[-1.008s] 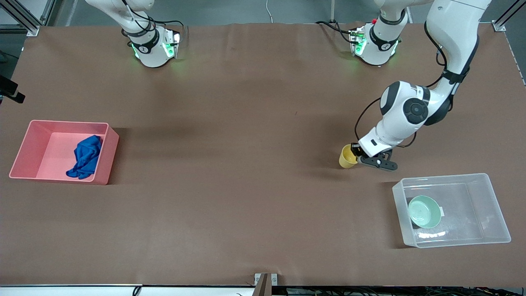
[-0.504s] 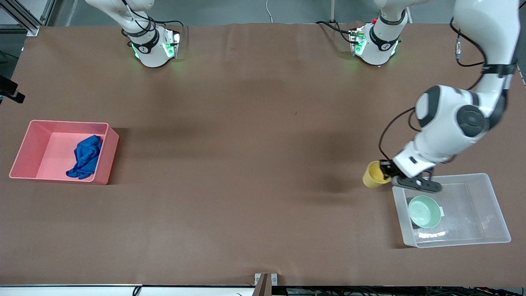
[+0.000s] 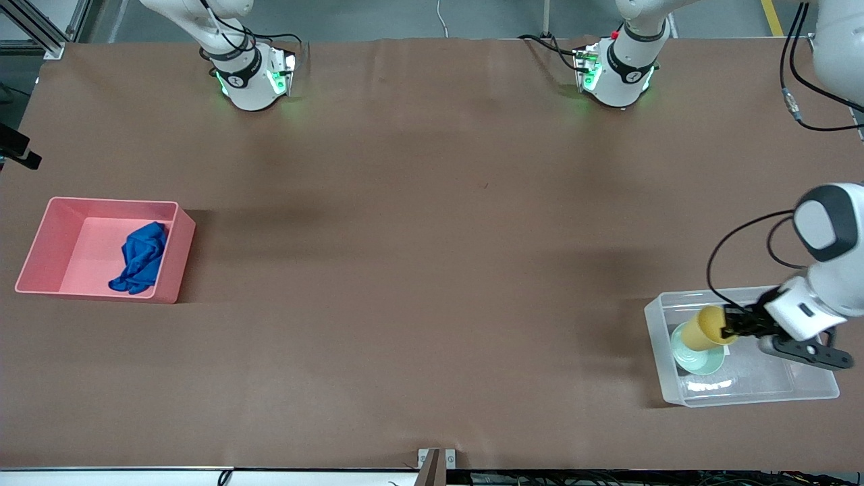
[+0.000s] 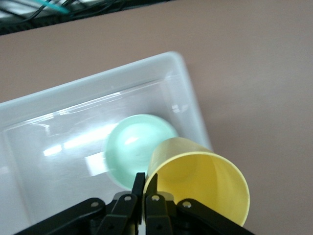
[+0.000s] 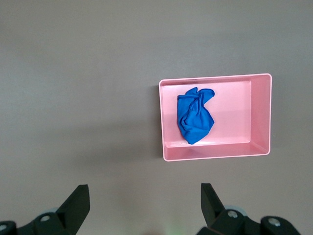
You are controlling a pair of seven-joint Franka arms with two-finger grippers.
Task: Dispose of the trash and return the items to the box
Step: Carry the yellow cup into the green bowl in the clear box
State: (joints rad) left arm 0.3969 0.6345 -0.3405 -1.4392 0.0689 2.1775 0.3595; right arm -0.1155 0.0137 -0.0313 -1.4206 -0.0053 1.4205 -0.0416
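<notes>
My left gripper (image 3: pixel 729 330) is shut on the rim of the yellow cup (image 3: pixel 702 328) and holds it tilted over the clear box (image 3: pixel 810 378), above the mint-green bowl (image 3: pixel 702 361) that lies in it. In the left wrist view the cup (image 4: pixel 200 181) is pinched at its rim by my left gripper (image 4: pixel 145 188), over the bowl (image 4: pixel 134 147) and the box (image 4: pixel 29 161). The blue rag (image 3: pixel 140 258) lies in the pink bin (image 3: pixel 40 250). My right gripper (image 5: pixel 142 198) is open high above the table, out of the front view, with the rag (image 5: pixel 194 115) in the bin (image 5: pixel 259 117) below it.
The pink bin stands at the right arm's end of the table, the clear box at the left arm's end, near the front edge. Both arm bases (image 3: pixel 250 74) (image 3: pixel 617 71) stand along the table's back edge.
My left gripper has carried the yellow cup from above the bare table toward the front camera to over the clear box and the bowl. The right arm has not moved.
</notes>
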